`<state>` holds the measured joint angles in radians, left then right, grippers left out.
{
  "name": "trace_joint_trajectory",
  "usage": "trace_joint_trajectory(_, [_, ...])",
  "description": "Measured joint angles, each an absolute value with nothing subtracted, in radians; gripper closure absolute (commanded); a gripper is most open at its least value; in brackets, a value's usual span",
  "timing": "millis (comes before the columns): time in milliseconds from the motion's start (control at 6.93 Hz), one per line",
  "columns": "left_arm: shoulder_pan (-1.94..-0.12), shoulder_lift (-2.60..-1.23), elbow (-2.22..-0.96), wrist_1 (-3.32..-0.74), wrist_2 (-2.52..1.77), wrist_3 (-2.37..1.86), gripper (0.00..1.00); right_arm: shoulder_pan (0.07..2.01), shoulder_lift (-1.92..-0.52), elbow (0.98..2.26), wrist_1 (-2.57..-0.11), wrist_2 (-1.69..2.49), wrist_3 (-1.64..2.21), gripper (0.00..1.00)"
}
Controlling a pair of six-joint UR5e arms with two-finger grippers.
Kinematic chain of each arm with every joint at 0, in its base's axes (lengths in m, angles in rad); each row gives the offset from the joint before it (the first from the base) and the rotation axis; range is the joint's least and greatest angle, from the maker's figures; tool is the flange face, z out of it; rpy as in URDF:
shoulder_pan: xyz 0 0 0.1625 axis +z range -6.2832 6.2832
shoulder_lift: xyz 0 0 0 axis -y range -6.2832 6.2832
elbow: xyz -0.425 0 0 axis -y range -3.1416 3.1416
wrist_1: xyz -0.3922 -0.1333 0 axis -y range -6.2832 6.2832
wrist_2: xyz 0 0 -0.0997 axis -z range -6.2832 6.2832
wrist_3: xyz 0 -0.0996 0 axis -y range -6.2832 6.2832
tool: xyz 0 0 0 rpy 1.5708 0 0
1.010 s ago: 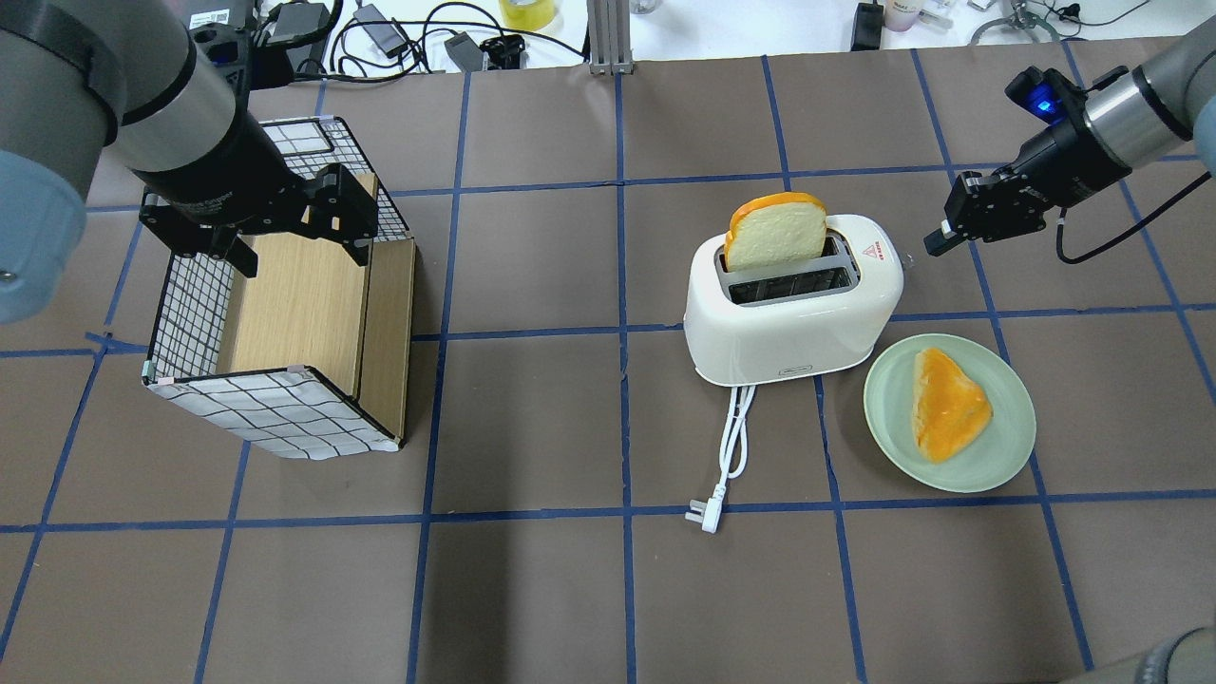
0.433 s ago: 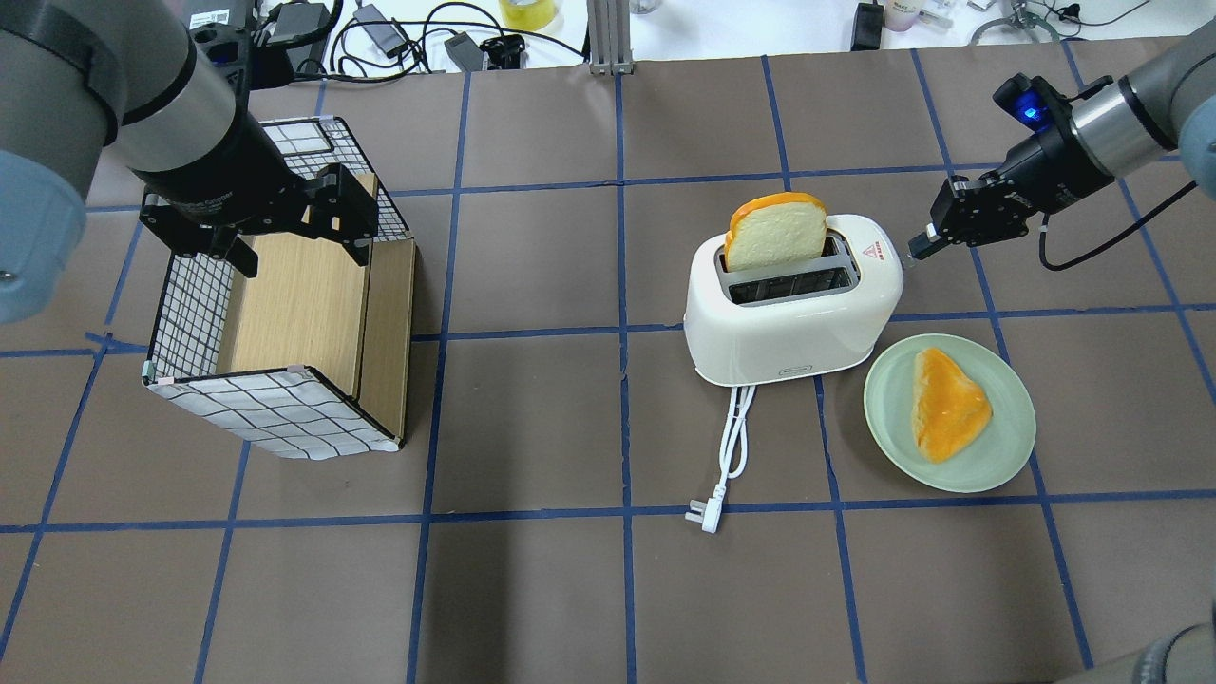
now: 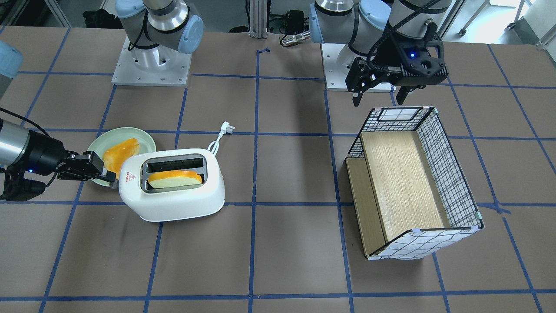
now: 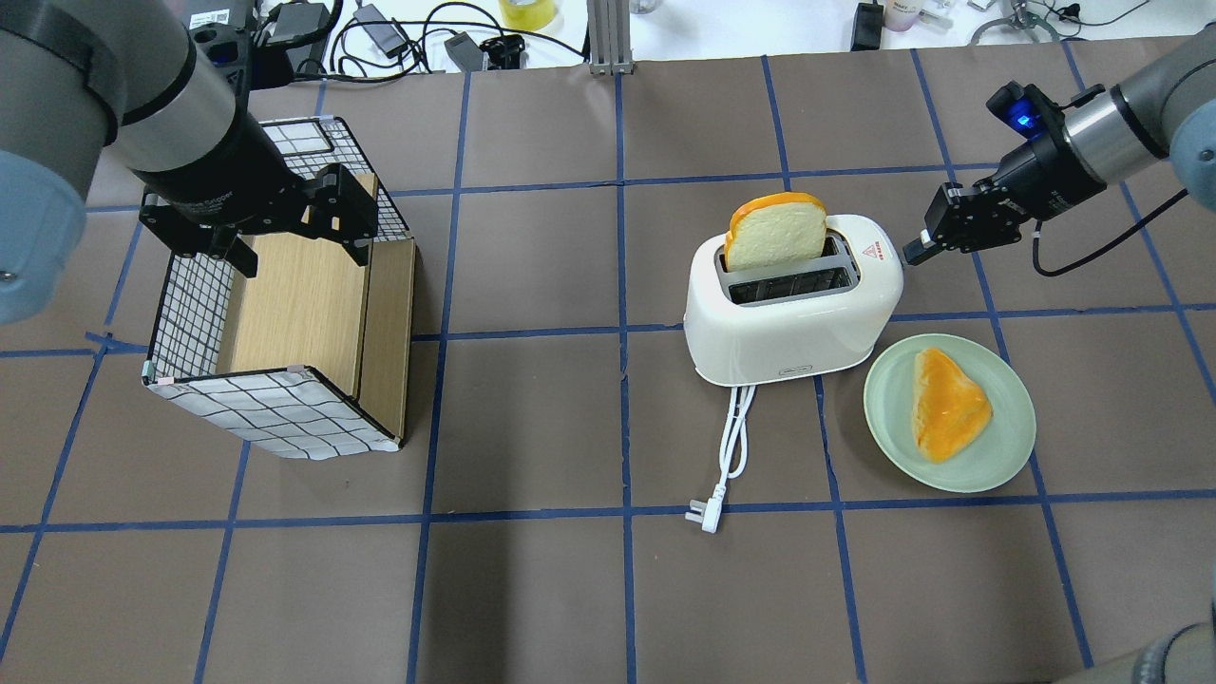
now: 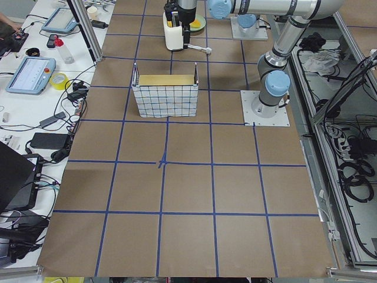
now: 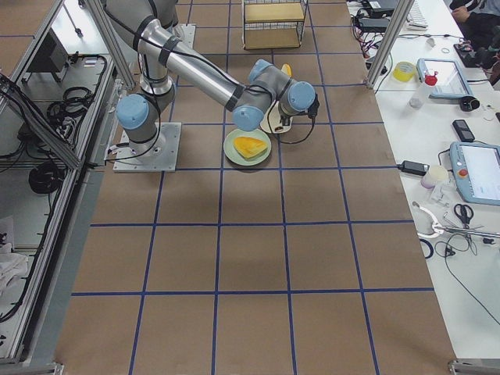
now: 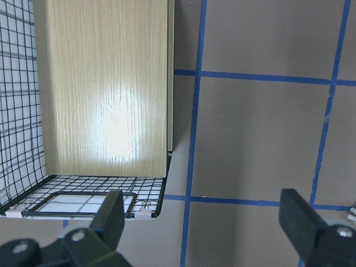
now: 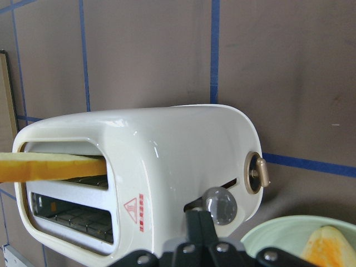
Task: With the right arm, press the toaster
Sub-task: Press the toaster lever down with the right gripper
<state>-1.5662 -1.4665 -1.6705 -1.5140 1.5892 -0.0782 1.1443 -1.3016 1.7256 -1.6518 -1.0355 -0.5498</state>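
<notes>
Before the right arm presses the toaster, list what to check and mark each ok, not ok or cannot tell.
1. Right gripper shut for pushing: ok.
2. Its tip at the toaster end, by the silver knob: ok.
3. Tip touching the knob: cannot tell.
4. Bread slice in the toaster, standing high: ok.
5. Plug connected: not ok, lies loose on the table.
6. Left gripper clear, open over the basket: ok.

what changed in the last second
The right end effector, shut, moved leftward in the overhead view toward the toaster, and its tip now reaches the toaster's end. Nothing was grasped or released. The toaster, bread slice, plate, basket and left end effector stayed put.
</notes>
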Motion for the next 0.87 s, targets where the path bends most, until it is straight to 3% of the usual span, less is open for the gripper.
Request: trace_joint_trajectory(866, [-1.566, -1.467, -1.671, -1.514, 1.589, -0.078, 0.0, 1.144, -1.284, 1.732, -1.67, -1.035, -0.549, 1.0])
